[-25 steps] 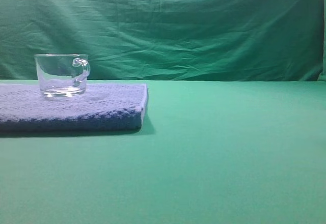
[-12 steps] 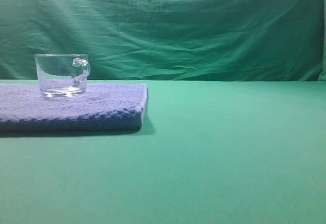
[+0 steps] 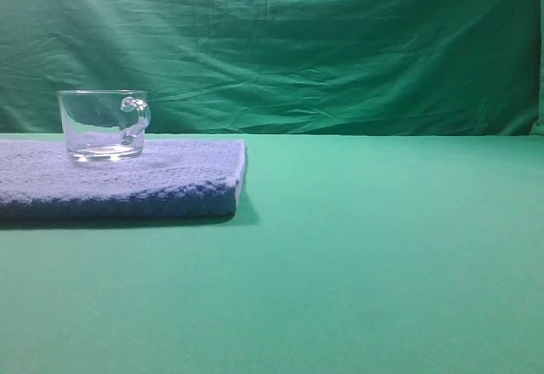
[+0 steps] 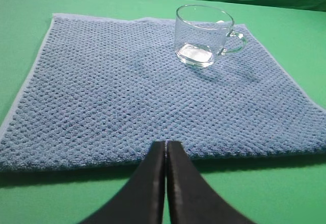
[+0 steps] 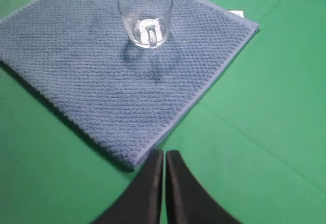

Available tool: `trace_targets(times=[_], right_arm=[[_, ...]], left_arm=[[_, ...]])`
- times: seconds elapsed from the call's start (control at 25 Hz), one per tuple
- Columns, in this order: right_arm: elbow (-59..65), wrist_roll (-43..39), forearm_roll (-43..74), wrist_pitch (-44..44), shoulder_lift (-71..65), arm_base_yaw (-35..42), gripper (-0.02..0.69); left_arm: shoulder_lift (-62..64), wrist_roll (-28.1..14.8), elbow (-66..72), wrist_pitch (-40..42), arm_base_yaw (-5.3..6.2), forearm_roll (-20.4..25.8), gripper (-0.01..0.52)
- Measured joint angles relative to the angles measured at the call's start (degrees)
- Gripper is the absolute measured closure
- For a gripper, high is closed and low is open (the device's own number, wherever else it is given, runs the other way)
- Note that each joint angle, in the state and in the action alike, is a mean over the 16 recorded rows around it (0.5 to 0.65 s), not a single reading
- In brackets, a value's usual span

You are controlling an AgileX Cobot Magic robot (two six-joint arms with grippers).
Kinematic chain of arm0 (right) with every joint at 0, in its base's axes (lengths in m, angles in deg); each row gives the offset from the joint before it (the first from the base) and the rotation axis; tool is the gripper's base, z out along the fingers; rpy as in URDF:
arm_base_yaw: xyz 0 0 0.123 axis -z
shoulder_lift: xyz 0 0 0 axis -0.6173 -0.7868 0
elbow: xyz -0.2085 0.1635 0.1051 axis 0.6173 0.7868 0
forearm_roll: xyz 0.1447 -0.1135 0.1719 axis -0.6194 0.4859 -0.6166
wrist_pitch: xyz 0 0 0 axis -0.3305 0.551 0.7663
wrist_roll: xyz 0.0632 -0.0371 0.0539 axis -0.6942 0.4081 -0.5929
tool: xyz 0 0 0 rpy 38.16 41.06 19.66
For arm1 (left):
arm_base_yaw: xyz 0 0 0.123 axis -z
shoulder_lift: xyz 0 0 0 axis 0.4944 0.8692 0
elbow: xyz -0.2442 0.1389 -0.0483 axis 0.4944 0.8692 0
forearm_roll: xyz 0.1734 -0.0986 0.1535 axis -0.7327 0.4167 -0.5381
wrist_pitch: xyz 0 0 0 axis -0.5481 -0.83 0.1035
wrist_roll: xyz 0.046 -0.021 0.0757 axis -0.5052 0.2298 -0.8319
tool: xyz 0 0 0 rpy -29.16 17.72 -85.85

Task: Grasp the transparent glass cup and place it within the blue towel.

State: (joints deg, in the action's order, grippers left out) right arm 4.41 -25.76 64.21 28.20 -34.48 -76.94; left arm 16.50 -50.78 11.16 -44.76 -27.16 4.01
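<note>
The transparent glass cup [image 3: 104,125] stands upright on the blue towel [image 3: 127,183] at the left of the exterior high view, its handle to the right. It also shows in the left wrist view [image 4: 204,35] on the towel [image 4: 127,96], and in the right wrist view [image 5: 145,14] on the towel [image 5: 117,76]. My left gripper [image 4: 166,143] is shut and empty, at the towel's near edge, well back from the cup. My right gripper [image 5: 165,152] is shut and empty, just off the towel's near corner. Neither gripper shows in the exterior high view.
A green cloth covers the table [image 3: 382,246] and hangs as a wrinkled backdrop [image 3: 297,42]. A small white tag [image 5: 236,14] lies at the towel's far corner.
</note>
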Motion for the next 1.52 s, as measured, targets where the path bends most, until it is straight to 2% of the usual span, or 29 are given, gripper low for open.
trace_targets(times=[0.28, 0.64, 0.84, 1.2, 1.52], right_arm=[[2.74, -1.02, 0.14, 3.31, 9.79, 0.00, 0.665], [2.92, -2.48, 3.10, -0.10, 13.96, 4.17, 0.665], [3.13, -2.73, 4.62, -0.20, 17.40, 12.20, 0.665], [8.04, -2.17, 5.64, 2.94, 31.89, 32.67, 0.665], [20.61, -0.56, 6.12, -3.69, 44.71, 43.22, 0.665]], left_arm=[[0.00, 0.00, 0.00, 0.00, 0.00, 0.00, 0.514], [0.00, 0.00, 0.00, 0.00, 0.00, 0.00, 0.514], [0.00, 0.00, 0.00, 0.00, 0.00, 0.00, 0.514], [0.00, 0.00, 0.00, 0.00, 0.00, 0.00, 0.514], [0.00, 0.00, 0.00, 0.00, 0.00, 0.00, 0.514]])
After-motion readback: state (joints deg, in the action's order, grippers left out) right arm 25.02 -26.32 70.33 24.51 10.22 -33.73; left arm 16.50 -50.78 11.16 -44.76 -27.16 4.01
